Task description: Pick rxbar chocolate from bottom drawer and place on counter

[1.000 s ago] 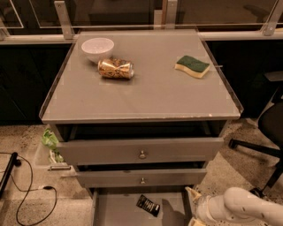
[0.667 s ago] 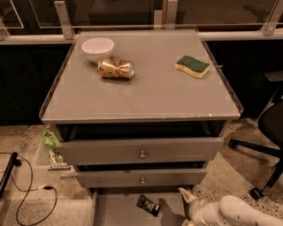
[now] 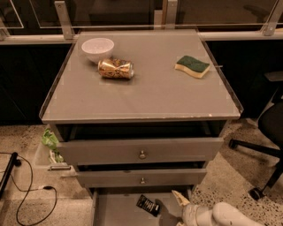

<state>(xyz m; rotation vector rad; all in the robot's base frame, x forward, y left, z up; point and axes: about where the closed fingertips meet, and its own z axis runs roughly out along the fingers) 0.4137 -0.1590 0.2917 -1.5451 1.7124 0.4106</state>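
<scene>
The rxbar chocolate (image 3: 148, 205) lies askew on the floor of the open bottom drawer (image 3: 116, 211), whose front is cut off by the frame edge. Just right of the bar hangs the hand (image 3: 180, 205), partly cropped. It is released, not clenched.

Likely an office or lab: speckled terrazzo floor (image 3: 230, 183), black wheeled office chair (image 3: 270, 126), glass partition (image 3: 119, 11) behind the glossy grey counter (image 3: 146, 95). The white gripper (image 3: 179, 204) hovers at the open grey bottom drawer (image 3: 117, 211).

Pincer (image 3: 177, 207) low, bottom right; white arm (image 3: 230, 216) seemingly level behind.
</scene>
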